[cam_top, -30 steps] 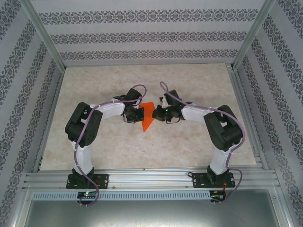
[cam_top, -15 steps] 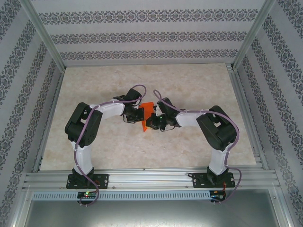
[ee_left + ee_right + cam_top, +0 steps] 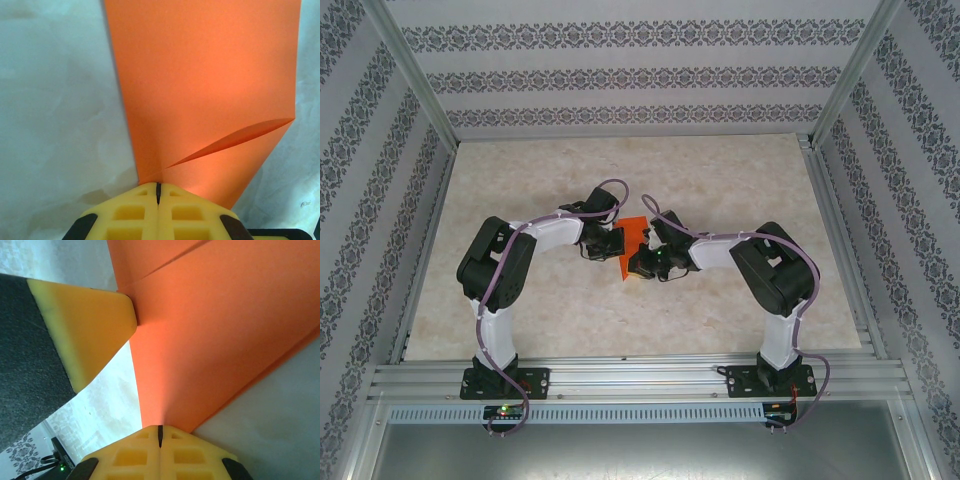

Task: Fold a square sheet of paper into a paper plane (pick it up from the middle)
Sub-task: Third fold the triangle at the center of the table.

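Observation:
The orange-red square sheet of paper point(image 3: 633, 229) lies folded between both grippers on the middle of the table. My left gripper point(image 3: 617, 243) is shut on its left edge. In the left wrist view the yellow fingers point(image 3: 130, 215) meet on the paper point(image 3: 200, 85), and a folded flap runs up to the right. My right gripper point(image 3: 636, 262) is shut on the near part of the sheet. In the right wrist view the sheet point(image 3: 215, 325) rises from the closed right gripper point(image 3: 160, 429), with a finger of the left gripper point(image 3: 85, 325) touching the paper's far left edge.
The marble-patterned table point(image 3: 740, 180) lies inside a metal frame with patterned walls. Both arm bases point(image 3: 505, 380) stand on the near rail. The two wrists are almost touching above the table's centre.
The right arm has swung left and toward the near side, so its wrist covers more of the paper. The left arm has stayed still. Both grippers have stayed shut.

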